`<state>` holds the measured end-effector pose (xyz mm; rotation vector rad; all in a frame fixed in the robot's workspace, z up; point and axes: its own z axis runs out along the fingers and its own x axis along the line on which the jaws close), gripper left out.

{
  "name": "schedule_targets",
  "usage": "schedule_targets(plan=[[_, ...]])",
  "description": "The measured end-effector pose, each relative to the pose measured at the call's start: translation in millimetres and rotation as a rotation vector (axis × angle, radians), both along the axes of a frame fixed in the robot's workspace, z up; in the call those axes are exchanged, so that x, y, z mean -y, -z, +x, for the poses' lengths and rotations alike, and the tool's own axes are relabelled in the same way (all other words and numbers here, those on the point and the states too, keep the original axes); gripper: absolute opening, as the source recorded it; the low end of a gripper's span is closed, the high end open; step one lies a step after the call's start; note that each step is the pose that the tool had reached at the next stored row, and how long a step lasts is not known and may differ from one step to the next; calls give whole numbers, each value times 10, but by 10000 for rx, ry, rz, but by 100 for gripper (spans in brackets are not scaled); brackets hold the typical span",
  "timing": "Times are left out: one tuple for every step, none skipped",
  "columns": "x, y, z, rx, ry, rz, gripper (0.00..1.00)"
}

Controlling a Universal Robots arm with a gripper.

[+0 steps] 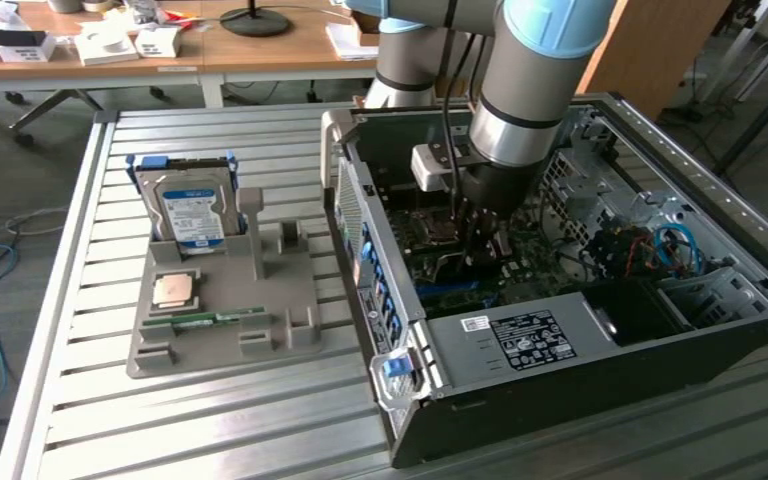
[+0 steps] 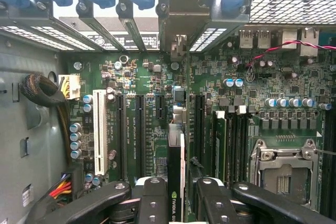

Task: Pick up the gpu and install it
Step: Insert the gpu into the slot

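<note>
The gpu [image 2: 176, 169] is seen edge-on in the wrist view, a thin dark card with a green-and-white logo strip. My gripper [image 2: 177, 190] is shut on it, one black finger [image 2: 152, 195] on each side. The card stands upright over the green motherboard [image 2: 152, 77], in line with a slot beside two long black slots [image 2: 140, 129]. Its metal bracket [image 2: 181, 9] reaches the case's rear slot openings. In the exterior view the gripper [image 1: 480, 240] is down inside the open computer case [image 1: 558, 340], low over the board.
A white slot [image 2: 100, 129], memory sticks [image 2: 220, 140] and the processor socket [image 2: 283, 166] lie around the card. Outside the case, a grey holder [image 1: 224, 330] carries a silver hard drive [image 1: 195, 205], a processor chip [image 1: 175, 288] and a green memory stick [image 1: 204, 319].
</note>
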<state>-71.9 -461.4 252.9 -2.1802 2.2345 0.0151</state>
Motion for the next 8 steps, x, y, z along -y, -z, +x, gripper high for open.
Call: schedule_targets(plan=[[0, -1, 0, -1, 0, 3, 26], [0, -1, 0, 0, 0, 9, 26], [0, -1, 0, 0, 1, 10, 26], [0, -1, 0, -1, 1, 13, 26], [0, 0, 0, -1, 1, 13, 26], [0, 0, 0, 0, 1, 13, 26], [0, 0, 0, 0, 1, 13, 26], [0, 0, 0, -1, 0, 13, 26]])
